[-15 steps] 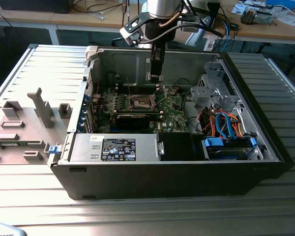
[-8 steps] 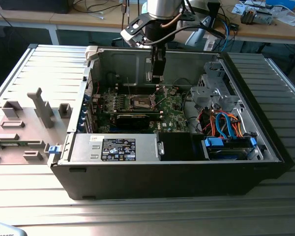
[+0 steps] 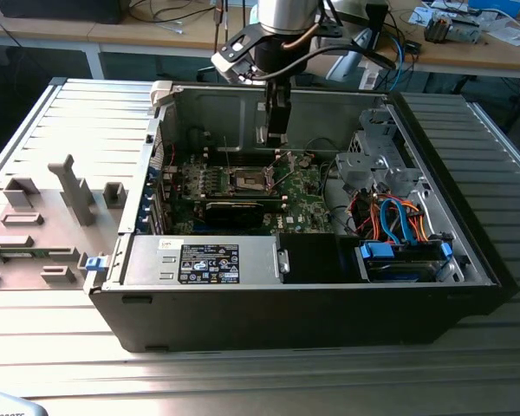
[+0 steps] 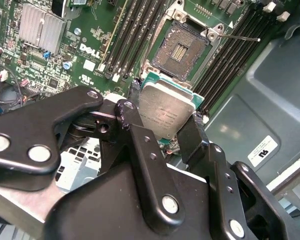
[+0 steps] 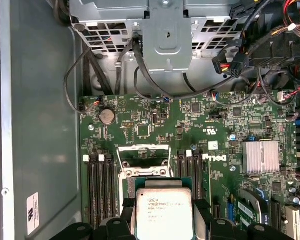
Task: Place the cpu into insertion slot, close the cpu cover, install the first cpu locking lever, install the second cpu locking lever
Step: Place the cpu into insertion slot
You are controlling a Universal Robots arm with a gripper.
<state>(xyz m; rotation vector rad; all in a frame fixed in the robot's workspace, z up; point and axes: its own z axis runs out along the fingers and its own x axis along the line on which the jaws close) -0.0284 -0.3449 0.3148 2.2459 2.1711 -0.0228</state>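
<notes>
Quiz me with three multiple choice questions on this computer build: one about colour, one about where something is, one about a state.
1. The circuit board is: A green, B red, C blue.
2. The cpu is: A lying on the circuit board, B held in the jaws, C in a person's hand.
3. The insertion slot is: A empty, B filled, C under a fan.
Answers: 1 A, green shows in both wrist views. 2 B, the gripper clamps its edges. 3 A, its dark centre lies bare.
</notes>
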